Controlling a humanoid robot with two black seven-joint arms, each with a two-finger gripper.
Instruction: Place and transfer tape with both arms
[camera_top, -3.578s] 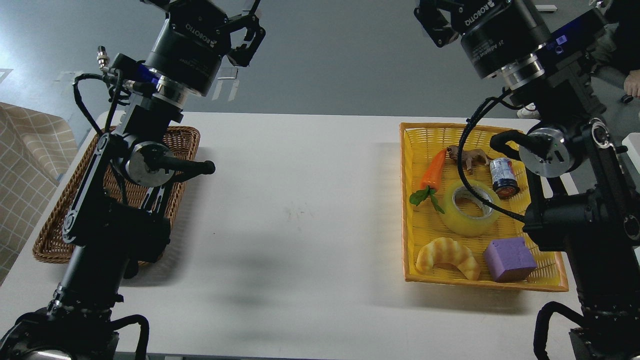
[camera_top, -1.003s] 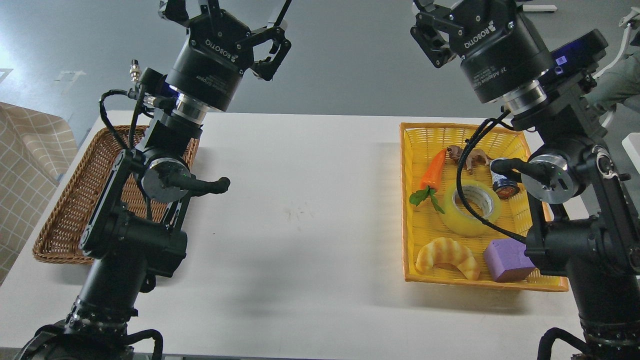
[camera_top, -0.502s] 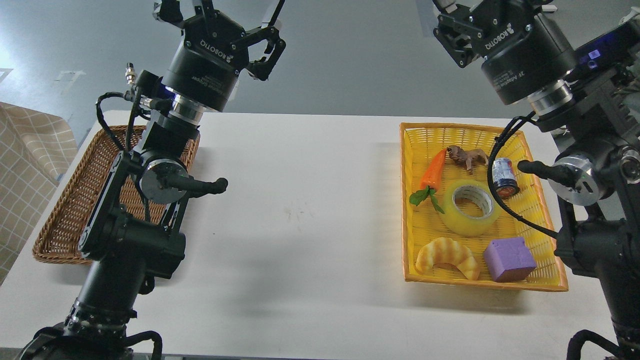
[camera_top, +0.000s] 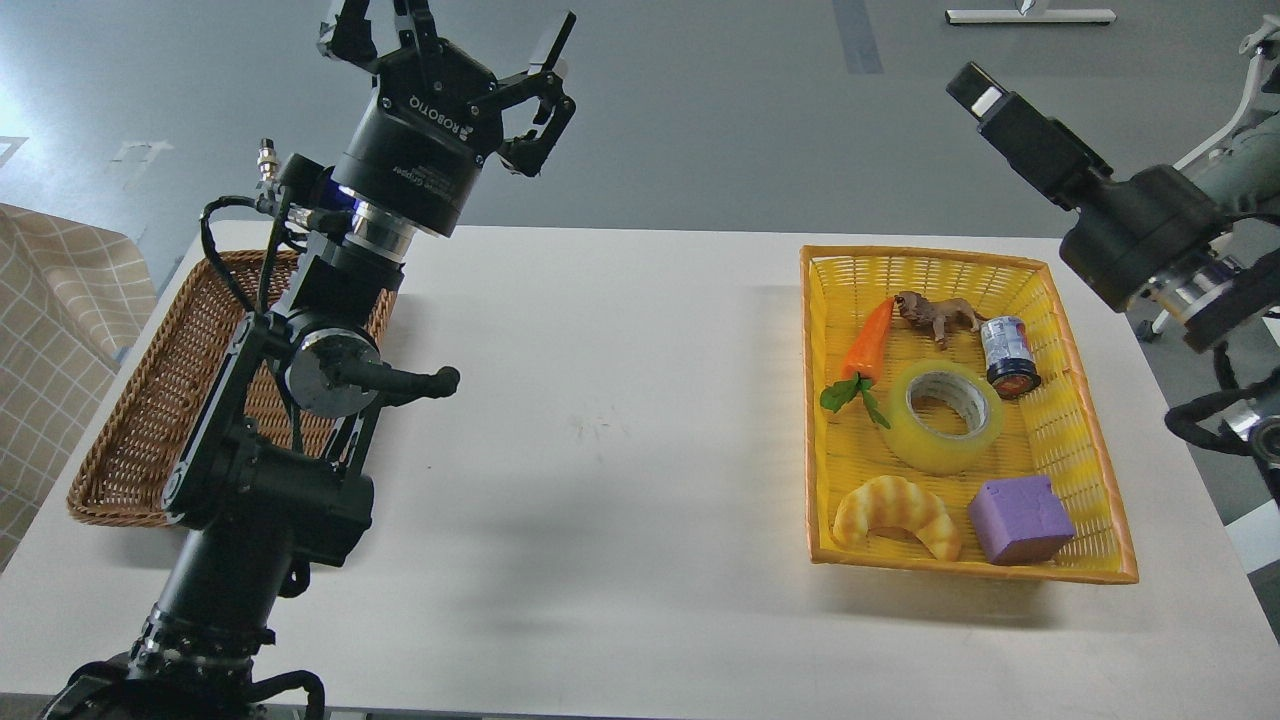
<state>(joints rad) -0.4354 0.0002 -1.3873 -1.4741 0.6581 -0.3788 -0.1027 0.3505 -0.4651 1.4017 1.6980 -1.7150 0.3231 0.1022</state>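
— Where's the tape (camera_top: 944, 416)?
— Flat in the yellow basket (camera_top: 1090, 470) on the tabletop (camera_top: 600, 450), between carrot (camera_top: 866, 340) and purple block (camera_top: 1020, 520).
— My hands?
— Left hand (camera_top: 450, 45) spread wide, holding nothing, raised over the far edge. Right hand (camera_top: 985, 95) seen edge-on; I cannot tell its state.

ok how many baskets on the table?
2. A brown wicker basket at the left edge, partly behind the left arm, and a yellow basket on the right holding the tape and other items.
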